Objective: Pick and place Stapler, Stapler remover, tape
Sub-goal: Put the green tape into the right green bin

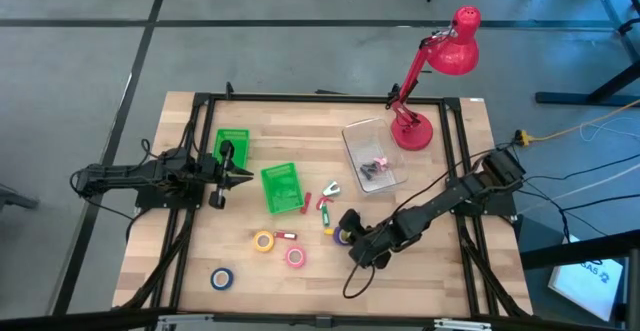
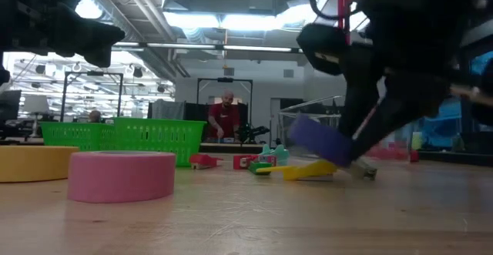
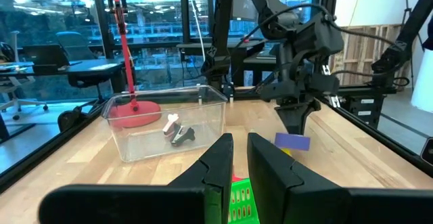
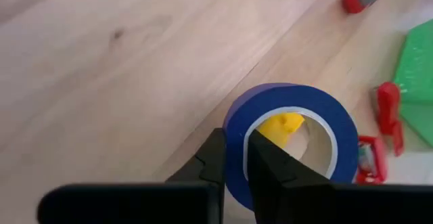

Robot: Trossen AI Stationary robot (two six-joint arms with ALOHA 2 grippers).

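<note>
My right gripper (image 4: 235,143) is shut on a dark blue tape roll (image 4: 325,109) at the table's middle right, seen from above as the dark blue roll (image 1: 343,236) and from table height as the tilted roll (image 2: 320,141). A yellow tape roll (image 1: 264,240), a pink one (image 1: 295,257) and another blue one (image 1: 222,278) lie flat near the front. Small red things (image 1: 303,204) (image 1: 323,206) lie beside a green bin (image 1: 281,187); which is the stapler or the stapler remover I cannot tell. My left gripper (image 1: 245,178) waits shut at the left. My right gripper has the dark blue roll's ring wall (image 4: 233,126) pinched, one finger inside the hole and one outside. The fingers slant down from the table's right side. The roll is tilted and raised a little above the wood, over a small yellow thing (image 2: 308,170).
A second green bin (image 1: 232,148) stands at the far left. A clear box (image 1: 352,131) with small dark things in it stands at the far right, next to a red desk lamp (image 1: 412,131). A person stands in the room beyond the table.
</note>
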